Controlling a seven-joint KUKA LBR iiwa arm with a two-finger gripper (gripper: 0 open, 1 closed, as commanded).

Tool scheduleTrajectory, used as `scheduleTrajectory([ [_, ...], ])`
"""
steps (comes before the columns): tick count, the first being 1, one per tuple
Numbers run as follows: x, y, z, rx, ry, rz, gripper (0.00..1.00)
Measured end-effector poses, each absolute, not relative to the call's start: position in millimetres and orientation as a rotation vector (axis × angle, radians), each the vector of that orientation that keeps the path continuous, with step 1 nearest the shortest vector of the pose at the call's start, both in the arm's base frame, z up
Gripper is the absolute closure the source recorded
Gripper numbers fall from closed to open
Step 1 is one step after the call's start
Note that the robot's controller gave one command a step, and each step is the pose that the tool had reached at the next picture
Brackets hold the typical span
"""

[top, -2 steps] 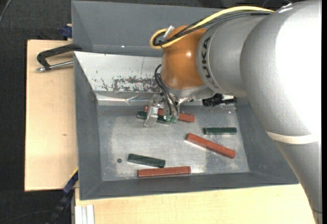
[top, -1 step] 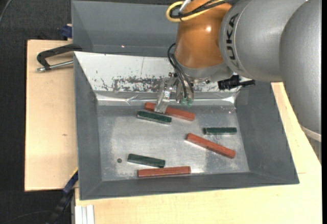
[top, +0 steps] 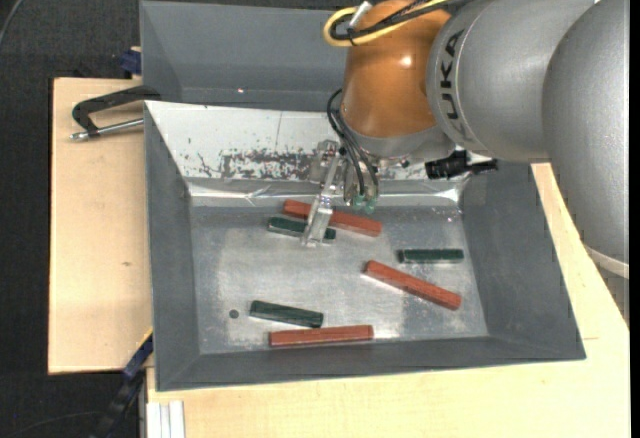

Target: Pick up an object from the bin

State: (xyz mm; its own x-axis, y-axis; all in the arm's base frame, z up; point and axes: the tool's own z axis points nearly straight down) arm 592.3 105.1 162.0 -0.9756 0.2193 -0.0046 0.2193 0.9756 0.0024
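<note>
My gripper (top: 320,224) hangs low at the back middle of the bin, under the arm's orange cover. Its tip stands right at two small flat bars that lie side by side. One is a red bar (top: 352,221) that runs off to the right of the tip. The other is a dark green bar (top: 286,226) that sticks out to its left. The gripper hides where the two bars meet, and I cannot tell whether it touches either one.
Further bars lie apart on the bin floor: a dark green one (top: 431,254) at the right, a slanted red one (top: 412,285) below it, and a dark green one (top: 286,314) and a red one (top: 320,334) near the front wall.
</note>
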Motion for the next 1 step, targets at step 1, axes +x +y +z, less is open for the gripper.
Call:
scheduleTrajectory([
  [1,592.2,81.3,68.2,0.353,3.123,-0.001,0.0],
])
